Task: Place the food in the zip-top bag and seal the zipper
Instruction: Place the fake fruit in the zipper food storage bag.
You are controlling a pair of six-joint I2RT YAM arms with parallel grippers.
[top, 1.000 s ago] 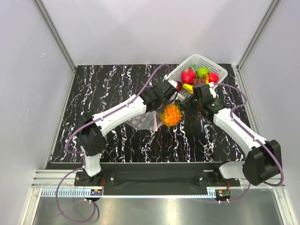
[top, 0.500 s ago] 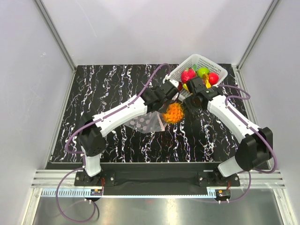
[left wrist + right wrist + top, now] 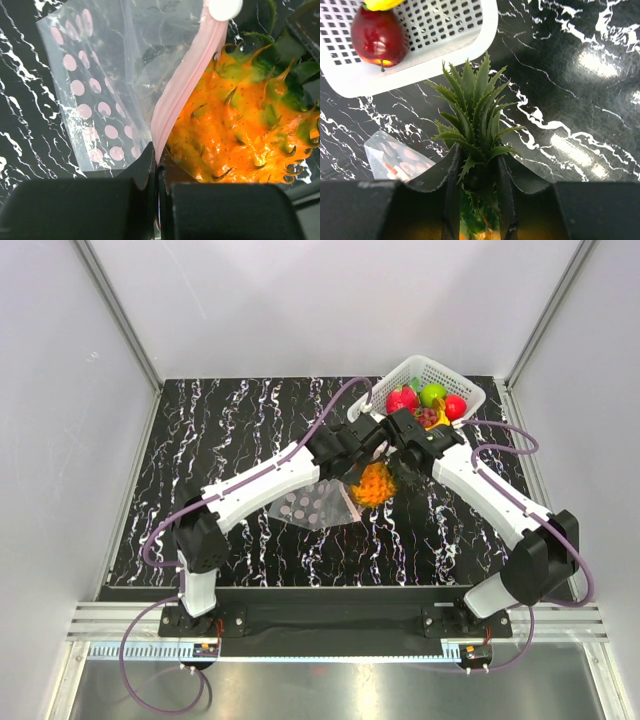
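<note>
The orange toy pineapple (image 3: 375, 483) hangs over mid-table, held by its green leafy top (image 3: 475, 120) in my right gripper (image 3: 398, 466), which is shut on it. My left gripper (image 3: 362, 452) is shut on the pink zipper strip (image 3: 185, 85) of the clear spotted zip-top bag (image 3: 312, 504) and holds that edge up. The pineapple body (image 3: 240, 135) presses right against the zipper strip at the bag's mouth. The bag's far part lies on the table. Dark grape-like pieces (image 3: 428, 416) lie in the basket.
A white lattice basket (image 3: 402, 378) at the back right holds red and green round fruits and a yellow banana. A dark red fruit (image 3: 379, 36) shows in it in the right wrist view. The arms cross close together over the table's middle right.
My right gripper has kept the pineapple up against the bag mouth. The left gripper has lifted the bag's zipper edge a little toward it.
</note>
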